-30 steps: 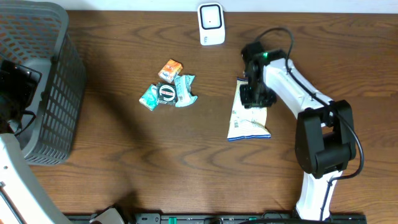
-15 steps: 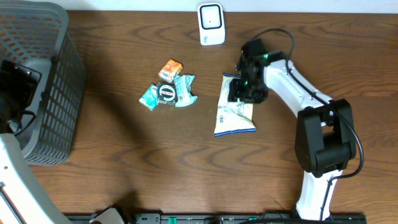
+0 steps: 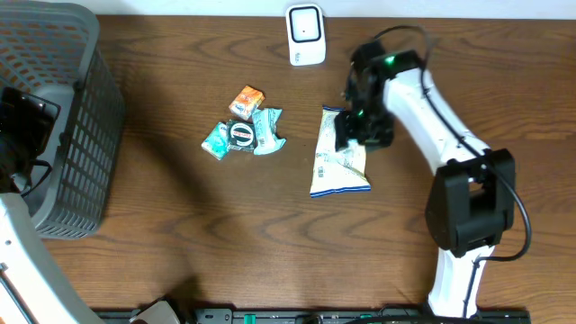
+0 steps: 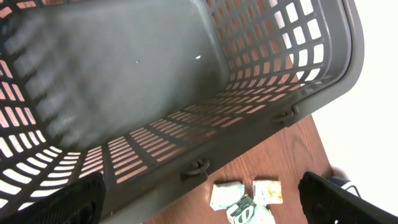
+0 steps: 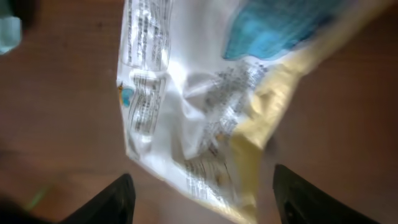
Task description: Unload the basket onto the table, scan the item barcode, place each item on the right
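Observation:
The item, a white, blue and yellow snack bag [image 3: 340, 169], lies flat on the wooden table, below and to the right of the white scanner [image 3: 306, 34]. My right gripper [image 3: 353, 128] hovers over the bag's far end. In the right wrist view the bag [image 5: 186, 93] shows its printed white side, blurred, and I cannot make out a barcode. There my right gripper [image 5: 202, 199] is open, with its fingers on either side of the bag's edge and clear of it. My left gripper [image 4: 202, 205] is open over the basket, holding nothing.
A dark grey mesh basket [image 3: 63, 54] stands at the table's left end, and the left wrist view looks into it [image 4: 155, 93]. A small cluster of teal, orange and green packets [image 3: 243, 130] lies left of the bag, also seen as packets [image 4: 245, 199] beyond the basket rim.
The right gripper dragged the bag leftward, then opened and let it go. The bag now lies still. The left arm has not moved.

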Action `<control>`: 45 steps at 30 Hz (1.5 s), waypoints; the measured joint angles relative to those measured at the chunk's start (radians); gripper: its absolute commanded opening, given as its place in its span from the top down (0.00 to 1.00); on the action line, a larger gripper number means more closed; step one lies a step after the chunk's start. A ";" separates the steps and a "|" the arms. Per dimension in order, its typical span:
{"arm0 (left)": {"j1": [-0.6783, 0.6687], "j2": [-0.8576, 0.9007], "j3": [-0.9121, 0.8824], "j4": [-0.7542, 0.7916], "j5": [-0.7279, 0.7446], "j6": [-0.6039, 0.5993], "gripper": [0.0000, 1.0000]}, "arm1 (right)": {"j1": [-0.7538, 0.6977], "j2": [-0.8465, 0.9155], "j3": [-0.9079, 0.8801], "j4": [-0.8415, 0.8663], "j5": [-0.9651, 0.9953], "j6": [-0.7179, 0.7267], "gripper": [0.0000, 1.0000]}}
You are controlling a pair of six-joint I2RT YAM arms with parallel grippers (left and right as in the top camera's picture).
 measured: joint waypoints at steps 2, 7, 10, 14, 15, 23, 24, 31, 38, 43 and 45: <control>0.000 0.000 0.000 0.000 0.000 0.000 0.03 | 0.032 0.000 -0.063 0.041 0.037 0.014 0.32; 0.000 0.000 0.000 0.000 0.000 0.000 0.02 | 0.066 0.000 -0.184 0.102 0.119 0.061 0.32; 0.000 0.000 0.000 0.000 0.000 0.000 0.02 | 0.058 0.000 -0.224 0.137 0.143 0.073 0.21; 0.000 0.000 0.000 0.000 0.000 0.000 0.02 | 0.045 0.000 -0.235 0.119 0.198 0.110 0.01; 0.000 0.000 0.000 0.000 0.000 0.000 0.02 | 0.040 0.000 -0.232 0.105 0.210 0.113 0.01; 0.000 0.000 0.000 0.000 0.000 0.000 0.02 | -0.013 0.000 -0.062 -0.055 0.271 0.117 0.01; 0.000 0.000 0.000 0.000 0.000 0.000 0.02 | -0.018 0.000 -0.027 -0.075 0.275 0.112 0.01; 0.000 0.000 0.000 0.000 0.000 0.000 0.03 | -0.056 0.000 0.064 -0.058 0.244 0.080 0.01; 0.000 0.000 0.000 0.000 0.000 0.000 0.02 | -0.194 0.000 0.064 -0.026 0.029 -0.021 0.01; 0.000 0.000 0.000 0.000 0.000 0.000 0.02 | -0.293 0.000 0.064 -0.027 -0.048 -0.056 0.05; 0.000 0.000 0.000 0.000 0.000 0.000 0.02 | -0.310 0.000 0.064 -0.027 -0.060 -0.063 0.05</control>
